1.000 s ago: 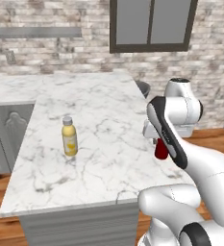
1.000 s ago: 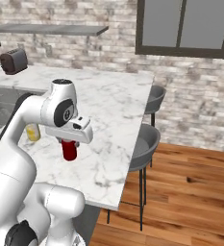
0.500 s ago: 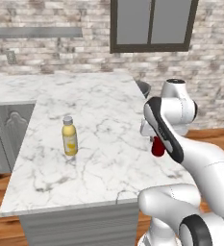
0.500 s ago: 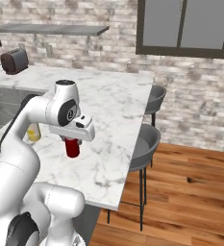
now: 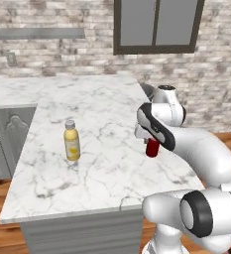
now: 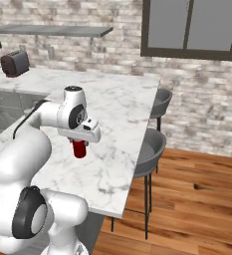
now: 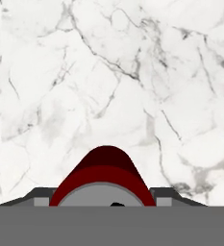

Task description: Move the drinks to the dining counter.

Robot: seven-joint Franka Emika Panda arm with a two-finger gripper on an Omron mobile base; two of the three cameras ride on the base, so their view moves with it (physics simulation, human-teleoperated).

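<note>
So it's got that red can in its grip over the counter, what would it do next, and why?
Probably lower the can straight down onto the dining counter and then open the tool. The tool is shut on the can, which hangs over bare marble well apart from the yellow bottle, so nothing stands in the way of setting it down.

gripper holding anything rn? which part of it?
Yes, the gripper is shut on the red can, gripped near its silver top, above the dining counter.

The table (image 5: 107, 124) is open marble on all sides of the can (image 5: 152, 147). The bottle (image 5: 71, 141) stands well apart to its left. Two stools (image 6: 152, 144) line the right edge.
</note>
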